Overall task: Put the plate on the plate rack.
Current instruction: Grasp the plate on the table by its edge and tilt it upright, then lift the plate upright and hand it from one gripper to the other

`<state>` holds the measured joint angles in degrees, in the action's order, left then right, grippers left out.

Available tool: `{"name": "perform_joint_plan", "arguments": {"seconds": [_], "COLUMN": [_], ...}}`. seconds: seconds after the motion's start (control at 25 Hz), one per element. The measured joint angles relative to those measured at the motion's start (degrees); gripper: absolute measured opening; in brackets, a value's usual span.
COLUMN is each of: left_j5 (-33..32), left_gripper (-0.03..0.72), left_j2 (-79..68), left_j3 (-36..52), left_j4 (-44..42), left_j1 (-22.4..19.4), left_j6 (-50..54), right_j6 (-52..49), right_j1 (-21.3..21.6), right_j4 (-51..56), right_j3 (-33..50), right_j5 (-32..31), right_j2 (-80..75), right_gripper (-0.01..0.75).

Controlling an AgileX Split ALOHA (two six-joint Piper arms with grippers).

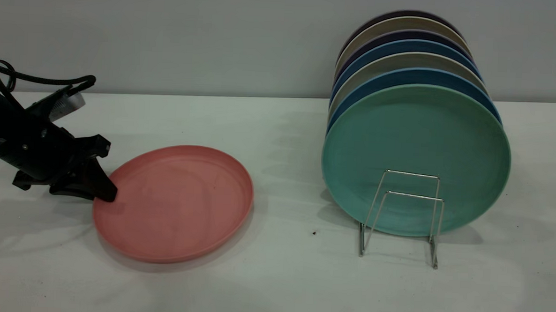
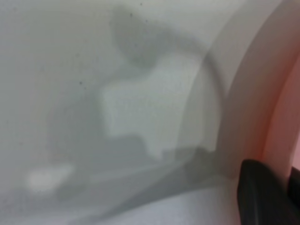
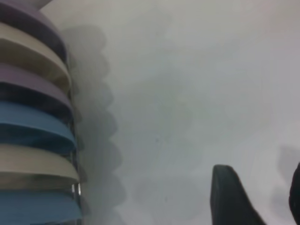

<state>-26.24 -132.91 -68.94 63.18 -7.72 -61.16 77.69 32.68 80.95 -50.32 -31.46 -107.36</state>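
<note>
The salmon-pink plate [image 1: 177,203] lies flat on the white table, left of centre. My left gripper [image 1: 105,193] is low at the plate's left rim, its black fingers astride the rim and closed on it. In the left wrist view the rim [image 2: 276,117] runs into the narrow gap between the two fingers [image 2: 262,192]. The wire plate rack [image 1: 413,173] stands at the right; its two front loops are empty. My right gripper [image 3: 260,201] shows only in the right wrist view, open over bare table beside the racked plates.
A teal-green plate [image 1: 417,134] stands upright in the rack behind the empty loops, with several blue, beige and purple plates [image 1: 404,53] behind it. These plates also show edge-on in the right wrist view [image 3: 33,117]. A grey wall runs behind the table.
</note>
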Motion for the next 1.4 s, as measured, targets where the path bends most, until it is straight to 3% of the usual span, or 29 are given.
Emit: {"name": "perform_joint_plan", "arguments": {"seconds": [0.4,0.76,1.08,1.4], "left_j5": [-4.66,-10.71,-11.74,-9.34], "left_gripper": [0.015,0.015,0.015,0.015], "left_j2": [8.43,22.25,29.31,30.23], "left_j3": [1.76,11.54,18.48,22.95], "left_j4": [0.87,19.86,21.97,22.23], "left_j1": [0.0,0.0,2.7,12.9], "left_j6": [-1.47,-14.79,-15.3,-15.6], "right_j6": [-3.37,-2.21,-2.11,-1.72], "right_j1": [0.0,-0.8,-11.87,-23.23], "right_j4": [-2.79,8.26,9.01,8.9], "right_j3": [2.79,19.04,27.94,30.17], "right_j5": [-6.49,-8.45,-10.65,-10.47], "right_j2": [13.18,29.24,41.47,41.86], "right_gripper": [0.316,0.316,0.316,0.316]}}
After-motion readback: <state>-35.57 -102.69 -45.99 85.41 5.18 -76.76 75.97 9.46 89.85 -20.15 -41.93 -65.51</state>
